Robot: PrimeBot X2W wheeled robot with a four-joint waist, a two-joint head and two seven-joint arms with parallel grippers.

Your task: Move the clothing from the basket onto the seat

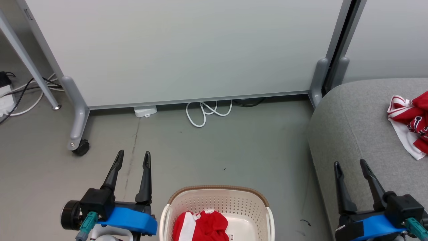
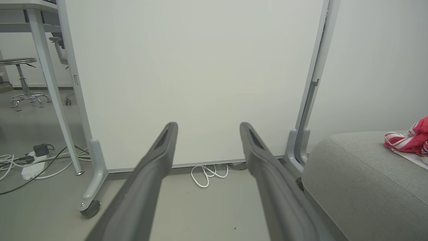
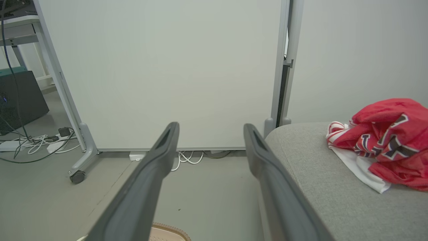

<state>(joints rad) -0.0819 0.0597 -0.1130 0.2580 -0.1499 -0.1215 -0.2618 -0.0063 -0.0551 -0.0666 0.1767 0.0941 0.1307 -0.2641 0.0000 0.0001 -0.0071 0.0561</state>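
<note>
My left gripper (image 1: pixel 133 154): fingers spread, empty, just left of the basket (image 1: pixel 217 188). One red garment (image 1: pixel 200 226) lies bunched in the basket's left half, no clear long axis, down and right of that gripper. My right gripper (image 1: pixel 349 163): spread, empty, over the seat (image 1: pixel 347 127) edge. Second garment (image 1: pixel 409 122) already lies on the seat, far right. Judgement: left arm is nearer for the pick.
</note>
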